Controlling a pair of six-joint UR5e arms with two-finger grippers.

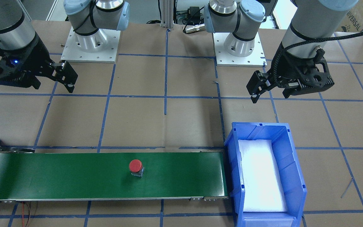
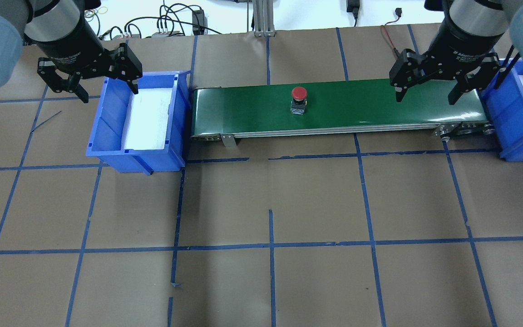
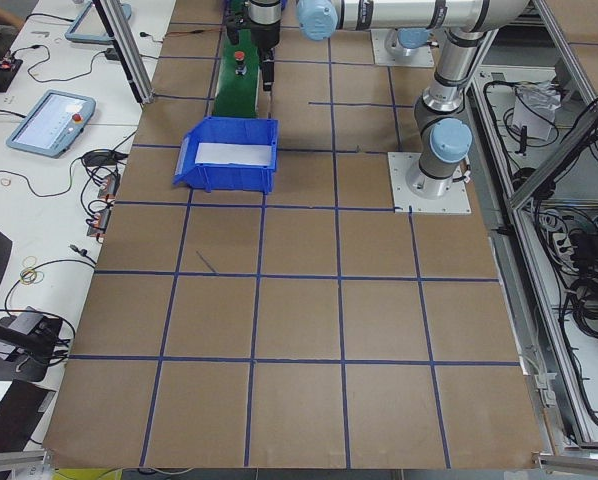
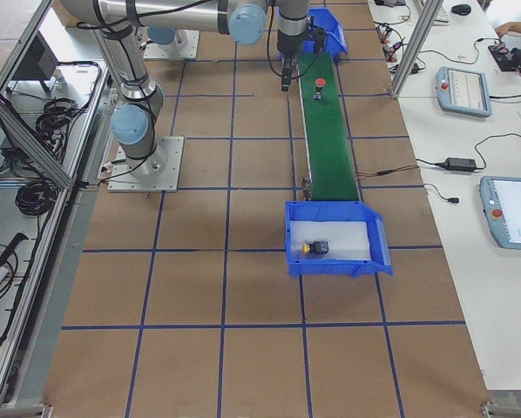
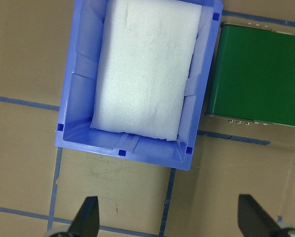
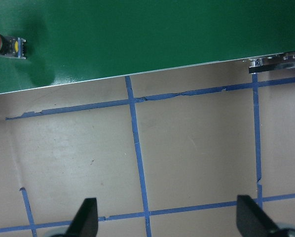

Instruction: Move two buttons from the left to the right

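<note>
And there's the red button, a small push button with a round red cap on a black-and-grey switch block. It stands cap up on the long green conveyor belt, a little over a third of the way along from its left end and well apart from both grippers.

Over on the robot's left, the black two-fingered left gripper hangs in the air by the blue plastic bin at that end of the belt. Its fingers are spread wide with nothing between them. Its wrist camera looks straight down on the white foam pad lining the bin, with the end of the belt just beside the bin's wall.

At the other end, the right gripper hovers high on the robot's side of the belt. Its fingers are also wide apart and hold nothing. Below it lies the brown-paper desk with its grid of blue tape. The belt's edge runs along the top of that wrist view, and the red button just peeks in at the top left corner.

Now look past the belt's right end, where a second blue plastic bin sits just beside it. On its white lining rests the yellow button, a small push button with a yellow cap on a dark block. From the side camera it's tiny, but it seems to be lying on its side.
</note>
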